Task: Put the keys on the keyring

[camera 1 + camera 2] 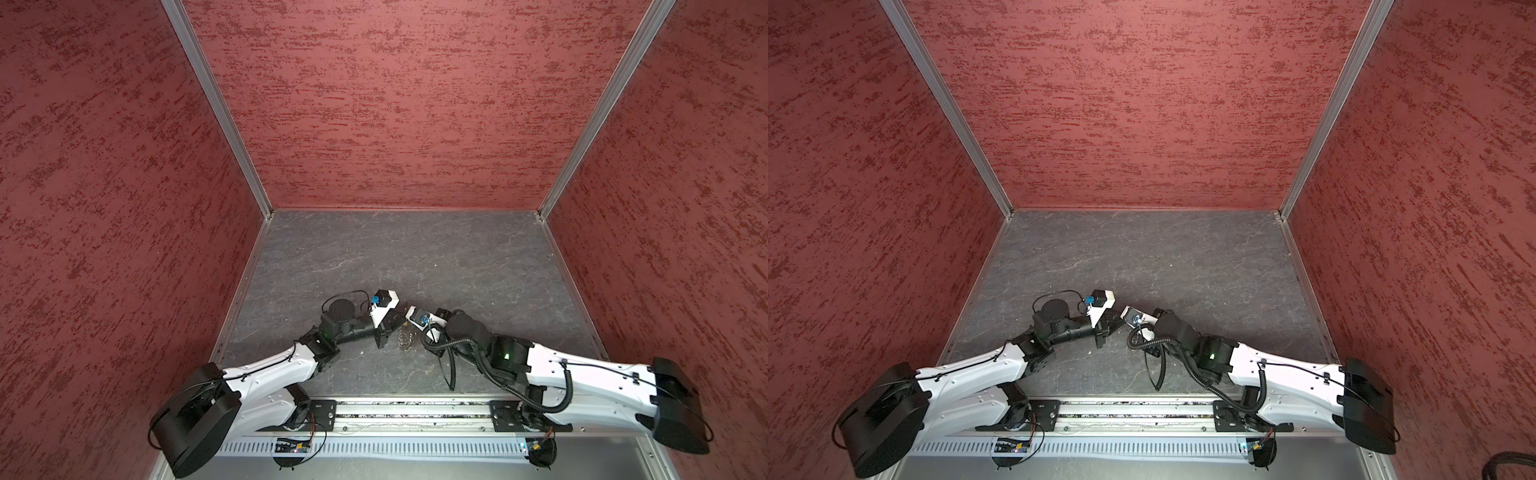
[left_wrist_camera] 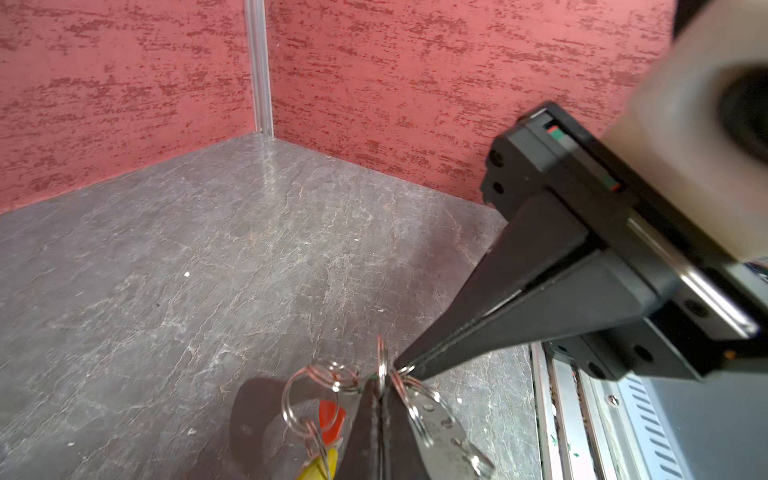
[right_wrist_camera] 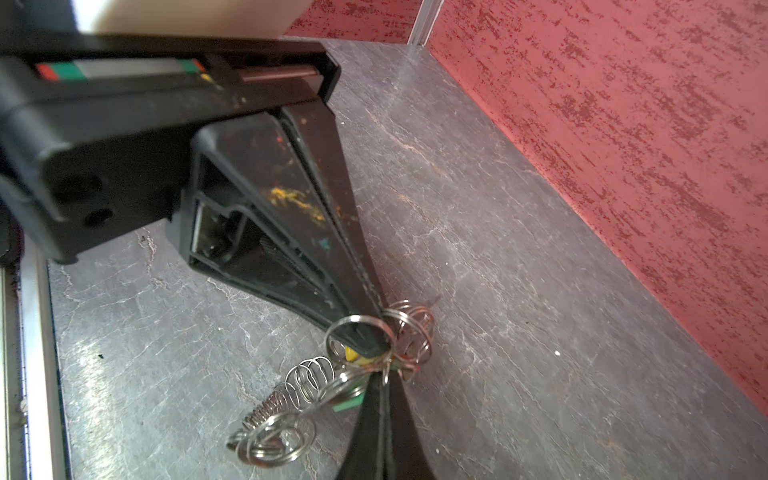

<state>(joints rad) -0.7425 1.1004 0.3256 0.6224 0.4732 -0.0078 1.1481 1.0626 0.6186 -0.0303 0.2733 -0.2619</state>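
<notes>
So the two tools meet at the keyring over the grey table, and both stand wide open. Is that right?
Not quite: both are shut. The left wrist view shows the left tool and the right tool with their fingers pressed together, each pinching a ring of the keyring. The rest holds: they do meet there, over the grey table.

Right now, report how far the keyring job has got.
Looks done: the red key and yellow key appear to hang from rings of the keyring. In hand: left gripper and right gripper, both shut, pinch its rings tip to tip. Remaining: the green key; whether it is threaded cannot be told.
</notes>
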